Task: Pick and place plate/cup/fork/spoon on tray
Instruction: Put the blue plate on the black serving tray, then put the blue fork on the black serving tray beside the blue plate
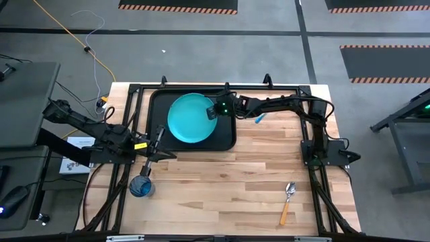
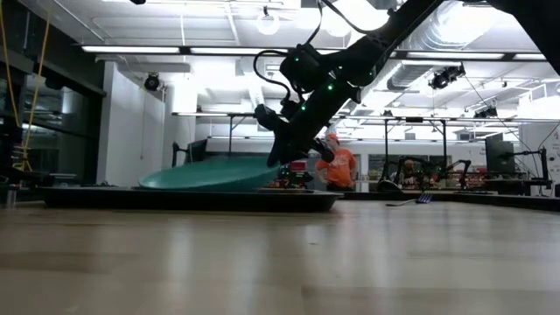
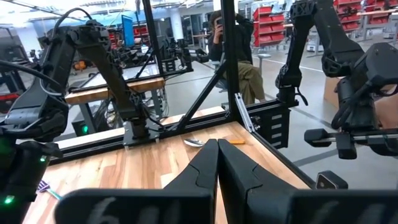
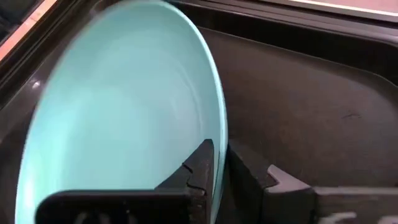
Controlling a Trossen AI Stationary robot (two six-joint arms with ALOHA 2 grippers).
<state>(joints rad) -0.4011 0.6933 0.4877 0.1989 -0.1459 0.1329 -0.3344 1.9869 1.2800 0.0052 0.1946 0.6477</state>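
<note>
Left tool (image 1: 160,142): fingers closed together, nothing held, above the worktop (image 1: 222,181) near the cup.
Cup (image 1: 141,187): set on the worktop's left front.
Tray (image 1: 227,138): placed at the rear, left of centre.
Plate (image 1: 191,118): tilted within the tray, right rim raised.
Right tool (image 1: 213,109): clamped on the plate's right rim.
Fork (image 1: 259,118): laid just right of the tray.
Spoon (image 1: 287,202): laid at right front.

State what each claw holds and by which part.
The right claw grips the plate by its rim, tilted over the tray. The left claw is shut and holds nothing.
</note>
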